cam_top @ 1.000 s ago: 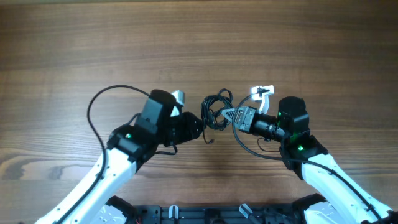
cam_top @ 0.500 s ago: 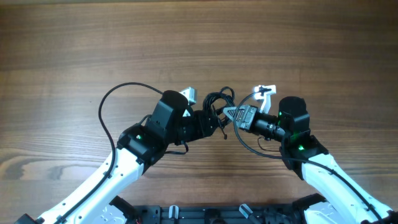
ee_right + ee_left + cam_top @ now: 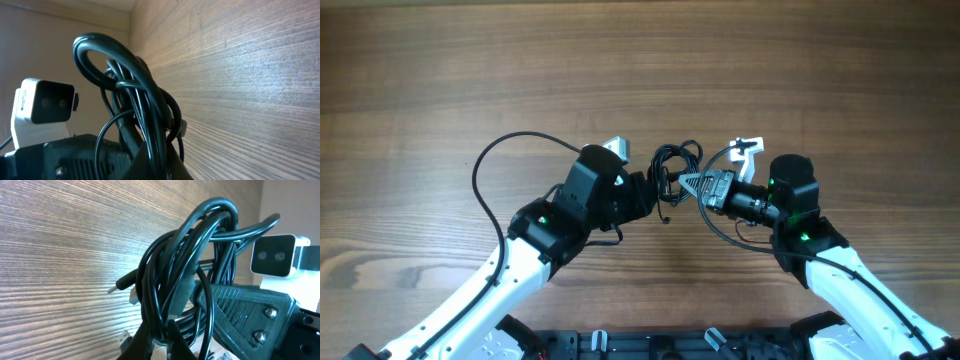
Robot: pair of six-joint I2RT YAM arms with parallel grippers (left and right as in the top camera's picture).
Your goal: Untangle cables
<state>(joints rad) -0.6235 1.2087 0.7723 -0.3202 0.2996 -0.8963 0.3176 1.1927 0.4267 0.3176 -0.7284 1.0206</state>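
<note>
**Both grippers closed on one knotted bundle**

Seen from overhead, just toward 6 o'clock from table (image 3: 640, 60) centre: the cables (image 3: 672, 168) as one small dark coil. Pinched from 9 o'clock by the left gripper (image 3: 655, 190) and from 3 o'clock by the right gripper (image 3: 688, 184), both clamped tight onto strands.

Hard to count the strands or to follow any single one through the coil. Cannot tell from overhead whether the coil touches the wood.

In the left wrist view, left gripper (image 3: 160, 347) cut off at the 6 o'clock edge, closed on the cables (image 3: 190, 270). Small plug end (image 3: 121, 285) sticking out toward 9 o'clock. Same in the right wrist view: right gripper (image 3: 155, 162) mostly out of frame at 6 o'clock, gripping the cables (image 3: 137, 90), lower strands lost in shadow.

Small green light (image 3: 541, 221) lit on the left arm.

Wide bare wood from 9 over 12 to 3 o'clock of the coil. Looping at 9 o'clock, the left arm's own thick black lead (image 3: 485, 165). Filled at 6 o'clock by both arms and a black rail (image 3: 640, 345) at the frame edge.
</note>
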